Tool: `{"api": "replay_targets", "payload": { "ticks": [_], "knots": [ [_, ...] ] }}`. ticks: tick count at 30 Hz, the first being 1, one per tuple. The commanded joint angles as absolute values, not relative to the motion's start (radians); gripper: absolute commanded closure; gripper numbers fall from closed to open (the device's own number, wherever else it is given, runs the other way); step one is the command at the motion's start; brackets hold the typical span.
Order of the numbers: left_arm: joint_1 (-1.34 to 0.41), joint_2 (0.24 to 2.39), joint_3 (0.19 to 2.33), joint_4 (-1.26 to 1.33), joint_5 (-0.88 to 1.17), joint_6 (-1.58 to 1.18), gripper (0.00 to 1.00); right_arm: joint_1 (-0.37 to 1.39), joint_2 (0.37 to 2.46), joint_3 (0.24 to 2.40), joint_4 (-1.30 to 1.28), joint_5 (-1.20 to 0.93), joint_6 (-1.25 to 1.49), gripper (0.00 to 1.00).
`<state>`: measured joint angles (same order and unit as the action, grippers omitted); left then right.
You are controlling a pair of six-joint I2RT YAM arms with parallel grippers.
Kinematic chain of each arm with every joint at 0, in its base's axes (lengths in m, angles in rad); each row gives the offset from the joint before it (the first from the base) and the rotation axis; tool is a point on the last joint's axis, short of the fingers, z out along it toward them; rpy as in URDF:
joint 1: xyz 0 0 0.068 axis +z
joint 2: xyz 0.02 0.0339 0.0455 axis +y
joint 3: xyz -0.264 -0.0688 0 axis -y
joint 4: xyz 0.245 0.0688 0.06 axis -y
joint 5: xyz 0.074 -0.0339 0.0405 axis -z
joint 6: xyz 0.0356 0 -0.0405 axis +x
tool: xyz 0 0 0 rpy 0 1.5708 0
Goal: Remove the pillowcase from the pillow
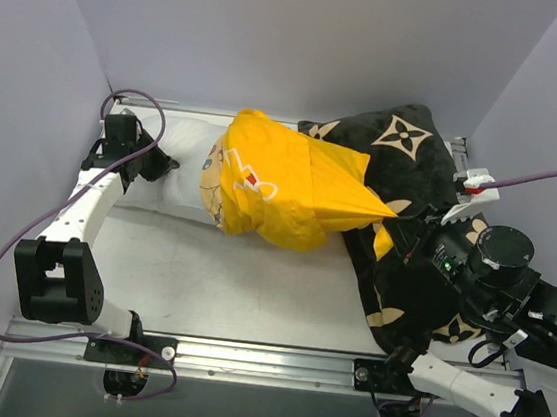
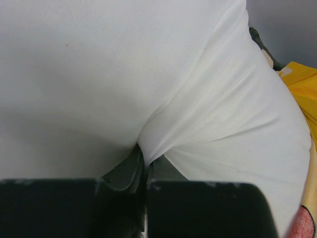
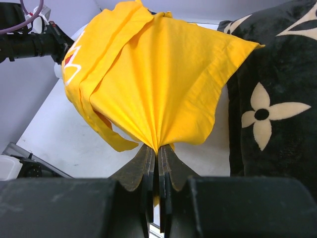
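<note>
Table (image 1: 230,284), near edge: both arm bases bolted side by side; the near half of the surface carries nothing of the task.

Right gripper (image 3: 158,156): jaws closed, pinching a gathered tip of the pillowcase (image 3: 153,84). From the pinch the yellow cloth fans out in taut pleats, away from the fingers and leftward.

Left gripper (image 2: 143,166): jaws closed on a fold of the pillow (image 2: 99,74). White cloth puckers into the pinch. This is the bare end, at the left of the table.

Layout from the top view: the pillow lies across the table, long axis left to right, roughly on the line joining the two grippers. Its left end is uncovered. The pillowcase bunches over the middle and right part, mouth toward the left arm, and its right end is drawn to a point at the right gripper. How much pillow is inside the bunch cannot be told.

Judgement: the case must slide off rightward along that axis. The right arm is the nearer to it and holds the pulling end. The left arm anchors the opposite end.

Far right: black flowered pillow (image 1: 406,148), touching the case and partly under the right arm. Snag risk on the pull path.
</note>
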<state>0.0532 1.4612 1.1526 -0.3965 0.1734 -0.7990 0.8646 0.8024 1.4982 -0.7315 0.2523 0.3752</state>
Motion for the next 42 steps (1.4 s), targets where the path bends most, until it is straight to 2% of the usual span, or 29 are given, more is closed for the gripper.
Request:
{"api": "replay_targets", "payload": {
  "ticks": [1,25,42],
  "knots": [
    [0.173,1.542,1.152,-0.402,-0.193,-0.721,1.0,0.842,0.73,1.66,-0.606,0.379,0.331,1.0],
    [0.235,1.629,1.187,-0.413,-0.15,-0.707,1.0,0.842,0.652,1.812,-0.618,0.344,0.296,1.0],
    [0.241,1.664,1.212,-0.419,-0.101,-0.672,1.0,0.839,0.672,1.816,-0.624,0.278,0.308,1.0]
  ]
}}
